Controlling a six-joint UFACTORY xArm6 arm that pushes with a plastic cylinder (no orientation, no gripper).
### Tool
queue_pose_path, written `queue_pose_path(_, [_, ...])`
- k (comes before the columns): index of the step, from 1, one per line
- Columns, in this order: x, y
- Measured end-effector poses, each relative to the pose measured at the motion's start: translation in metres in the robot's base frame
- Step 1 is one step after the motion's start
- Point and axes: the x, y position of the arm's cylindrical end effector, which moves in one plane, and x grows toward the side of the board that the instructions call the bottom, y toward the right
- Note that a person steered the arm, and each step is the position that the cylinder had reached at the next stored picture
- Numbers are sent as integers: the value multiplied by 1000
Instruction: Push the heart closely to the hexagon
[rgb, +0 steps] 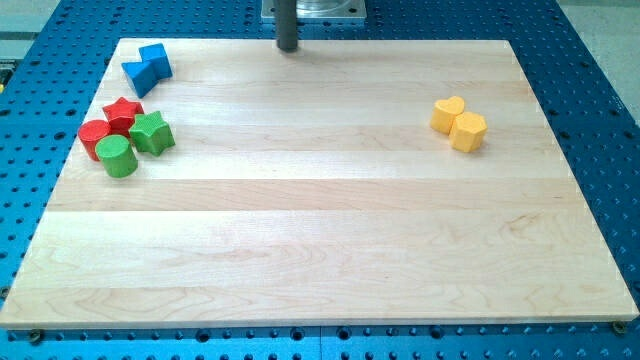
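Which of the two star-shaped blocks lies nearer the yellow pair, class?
The green star. It sits on the view's right of the red star, so it is the one closer to the yellow heart and yellow hexagon.

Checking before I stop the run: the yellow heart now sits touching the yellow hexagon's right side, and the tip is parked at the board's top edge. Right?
Not quite: the camera view shows the yellow heart against the yellow hexagon on its upper left, not its right. My tip is indeed at the top edge.
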Motion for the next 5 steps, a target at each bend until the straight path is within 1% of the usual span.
queue_pose_path(1, [-1,-37])
queue_pose_path(2, [-2,-96])
queue_pose_path(3, [1,-138])
queue_pose_path(4, [19,-138])
queue_pose_path(5, [35,-104])
